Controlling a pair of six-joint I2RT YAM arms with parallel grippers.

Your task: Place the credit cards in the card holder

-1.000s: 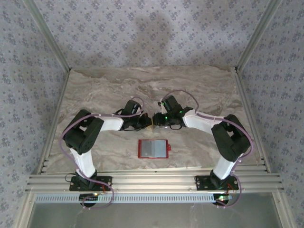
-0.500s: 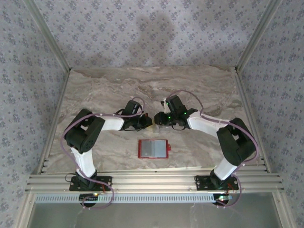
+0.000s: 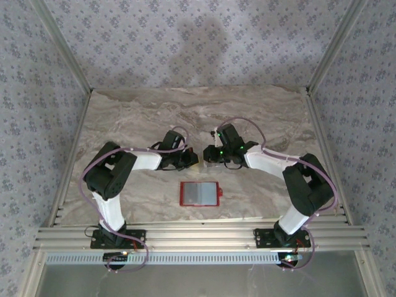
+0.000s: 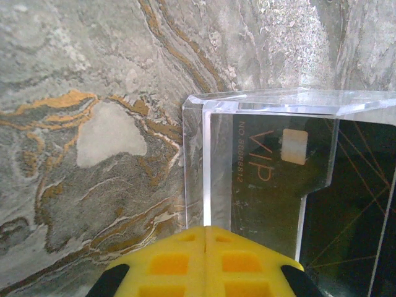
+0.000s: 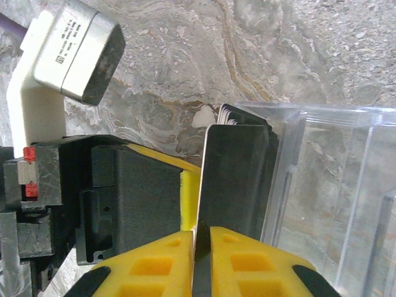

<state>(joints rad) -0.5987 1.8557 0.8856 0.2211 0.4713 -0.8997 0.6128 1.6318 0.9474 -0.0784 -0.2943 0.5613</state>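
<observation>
Two robot arms are meeting over a marbled bench (image 3: 148, 111). The right fingers (image 5: 210, 238) are closing around the lower edge of a dark credit card (image 5: 238, 179), which is rising straight beyond the fingertips. Just behind that card, a stack of credit cards (image 5: 244, 117) is peeking out at the end of a clear box (image 5: 334, 173). The left fingers (image 4: 206, 244) are pressing together with no gap, their tips touching the near wall of the clear box. Whether they are pinching that wall is hard to tell. Through the wall, just beyond those fingertips, a dark card printed VIP is showing. The card holder (image 3: 199, 193) is lying open on the bench, grey inside facing up, well apart from both pairs of fingers, on the side toward the arm bases.
</observation>
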